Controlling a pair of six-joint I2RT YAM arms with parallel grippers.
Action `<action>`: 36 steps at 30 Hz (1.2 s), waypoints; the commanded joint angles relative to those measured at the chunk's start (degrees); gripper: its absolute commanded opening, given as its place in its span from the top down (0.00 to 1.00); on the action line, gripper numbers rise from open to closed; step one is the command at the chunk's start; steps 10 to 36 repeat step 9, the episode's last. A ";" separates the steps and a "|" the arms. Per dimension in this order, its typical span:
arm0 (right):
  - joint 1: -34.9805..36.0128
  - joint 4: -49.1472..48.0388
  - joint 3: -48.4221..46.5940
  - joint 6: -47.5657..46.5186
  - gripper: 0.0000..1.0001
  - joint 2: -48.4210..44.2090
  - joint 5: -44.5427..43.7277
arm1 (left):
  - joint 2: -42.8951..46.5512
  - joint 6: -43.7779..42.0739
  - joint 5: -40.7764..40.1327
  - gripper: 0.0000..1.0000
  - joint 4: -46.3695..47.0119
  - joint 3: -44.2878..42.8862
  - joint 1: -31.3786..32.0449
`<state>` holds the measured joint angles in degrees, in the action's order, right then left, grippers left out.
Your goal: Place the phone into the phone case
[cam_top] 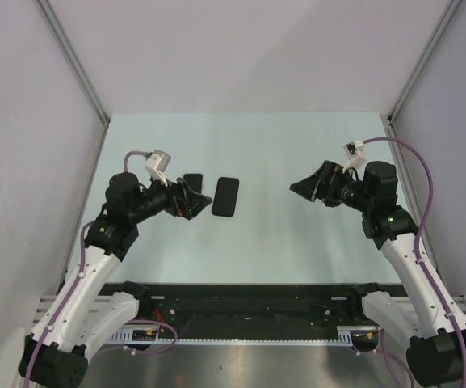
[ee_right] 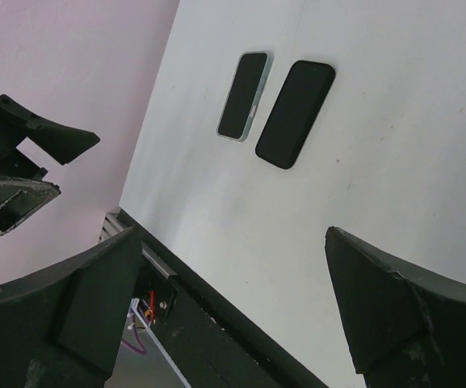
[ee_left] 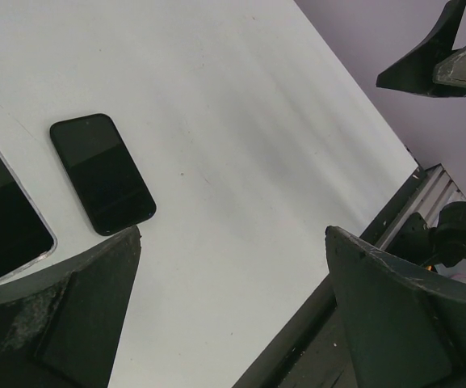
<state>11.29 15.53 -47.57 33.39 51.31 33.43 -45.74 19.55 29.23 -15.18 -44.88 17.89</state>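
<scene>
A bare black phone (cam_top: 226,196) lies flat on the pale table; it also shows in the left wrist view (ee_left: 103,174) and the right wrist view (ee_right: 295,113). To its left lies the phone case (cam_top: 192,179), a clear-rimmed shell with a black phone face filling it (ee_left: 2,214) (ee_right: 245,95). Its white ring mark is not visible. My left gripper (cam_top: 187,199) hovers open and empty just in front of the case, partly hiding it from above. My right gripper (cam_top: 305,187) is open and empty, held above the table to the right of both phones.
A black rail (cam_top: 249,301) runs along the table's near edge between the arm bases. Pale walls and metal posts (cam_top: 75,65) enclose the table on three sides. The right gripper's fingers show at the top right of the left wrist view (ee_left: 451,56).
</scene>
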 commanded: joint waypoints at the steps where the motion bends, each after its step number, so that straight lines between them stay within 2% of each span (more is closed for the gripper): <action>1: 0.31 -1.73 -1.82 -0.43 0.00 -0.42 0.49 | 0.47 0.84 1.70 0.00 2.08 0.06 0.13; 36: 0.49 -1.91 -1.82 -0.52 0.00 -0.16 0.24 | 0.30 0.84 1.62 0.00 2.17 0.15 0.13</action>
